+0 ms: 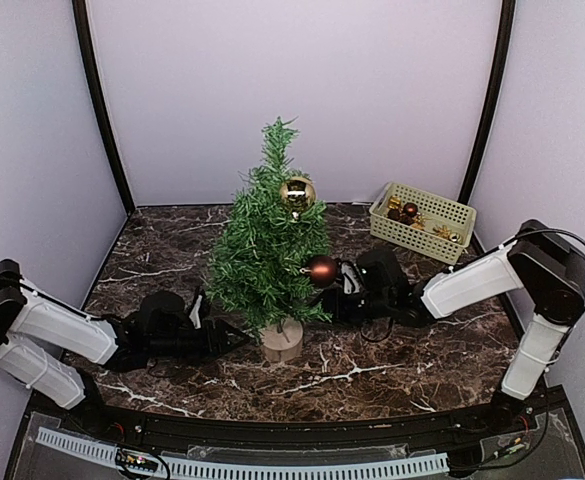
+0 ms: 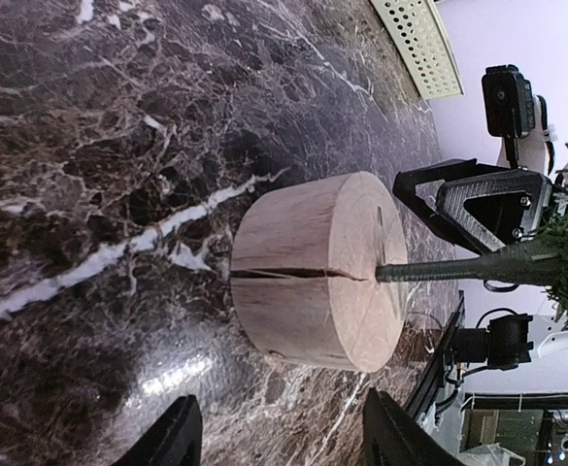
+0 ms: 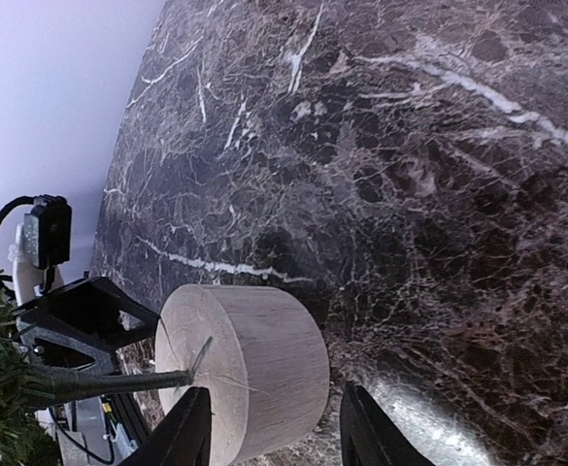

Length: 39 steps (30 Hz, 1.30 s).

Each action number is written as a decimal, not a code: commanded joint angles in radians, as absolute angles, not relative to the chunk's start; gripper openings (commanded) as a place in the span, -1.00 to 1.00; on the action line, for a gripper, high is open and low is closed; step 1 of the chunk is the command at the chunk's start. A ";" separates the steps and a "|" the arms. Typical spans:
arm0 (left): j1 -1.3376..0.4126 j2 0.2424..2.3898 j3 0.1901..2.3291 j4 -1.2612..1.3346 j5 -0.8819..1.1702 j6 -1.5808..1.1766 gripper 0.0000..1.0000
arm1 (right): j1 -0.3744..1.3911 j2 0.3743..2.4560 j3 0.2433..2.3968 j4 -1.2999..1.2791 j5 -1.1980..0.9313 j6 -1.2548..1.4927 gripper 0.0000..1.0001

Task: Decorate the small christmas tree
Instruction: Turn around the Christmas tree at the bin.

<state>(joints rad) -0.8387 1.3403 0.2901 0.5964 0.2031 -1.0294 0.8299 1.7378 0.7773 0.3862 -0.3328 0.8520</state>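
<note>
Two ornaments, a gold bauble (image 1: 297,190) and a dark red bauble (image 1: 322,269), sit on the small christmas tree (image 1: 267,250) in the middle of the table (image 1: 172,250), top view. Left wrist: the left gripper (image 2: 279,422), jaws apart and empty, faces the wooden stump (image 2: 313,277); closing off-centre could tip the tree. Right wrist: the right gripper (image 3: 274,422) is likewise apart and empty; a nudge may shake the dark red bauble loose.

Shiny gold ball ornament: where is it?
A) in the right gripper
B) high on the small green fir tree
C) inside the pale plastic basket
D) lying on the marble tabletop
B: the shiny gold ball ornament hangs among the upper branches of the small green fir tree.
</note>
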 commanded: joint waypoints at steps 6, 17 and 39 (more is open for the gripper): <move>-0.861 1.548 0.388 0.870 0.302 -1.060 0.18 | 0.859 1.812 0.799 0.540 -0.434 0.882 -0.05; -0.865 1.693 0.444 0.918 0.324 -1.079 -0.17 | 0.878 1.872 0.816 0.577 -0.464 0.880 -0.23; -0.894 1.761 0.547 0.858 0.363 -1.019 -0.47 | 0.848 1.964 0.991 0.469 -0.381 0.736 -0.14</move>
<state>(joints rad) -0.8974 1.7744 0.5236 0.8642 0.3824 -1.0599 0.8436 1.9667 0.9726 0.4618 -0.3374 0.7738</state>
